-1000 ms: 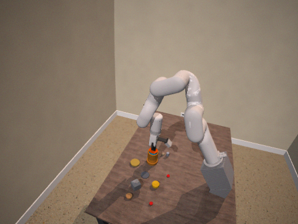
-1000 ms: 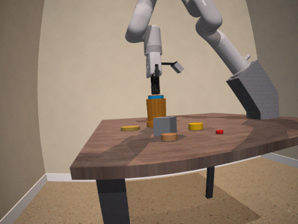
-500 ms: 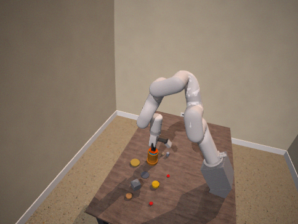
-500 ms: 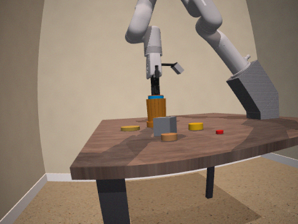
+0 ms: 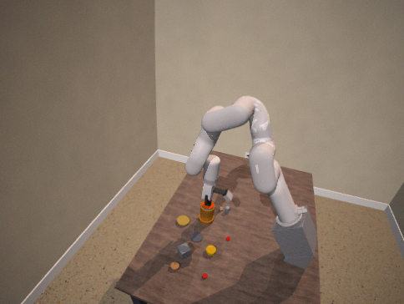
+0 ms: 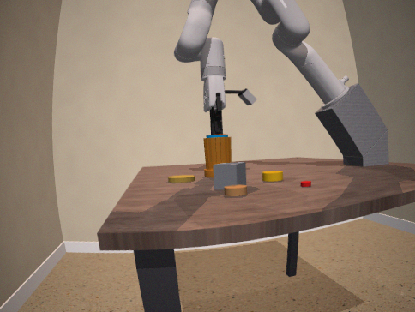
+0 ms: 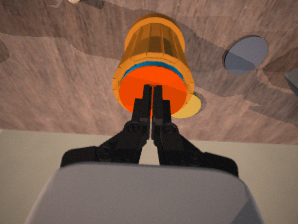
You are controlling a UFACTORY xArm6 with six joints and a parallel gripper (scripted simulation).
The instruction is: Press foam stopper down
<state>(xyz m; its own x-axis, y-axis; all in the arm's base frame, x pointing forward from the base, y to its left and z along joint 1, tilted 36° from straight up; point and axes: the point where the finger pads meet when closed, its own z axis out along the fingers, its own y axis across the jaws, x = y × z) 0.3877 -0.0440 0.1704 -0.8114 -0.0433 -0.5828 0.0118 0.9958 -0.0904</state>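
1. Brown wooden table (image 6: 141,233), beige-walled room.
2. Ribbed orange cylindrical jar (image 6: 217,153), centre frame, upright; orange-topped foam stopper (image 7: 150,90) showing just above its rim.
3. Black claw gripper (image 6: 216,126): fully closed, empty, fingertips used as a blunt pusher on the stopper.
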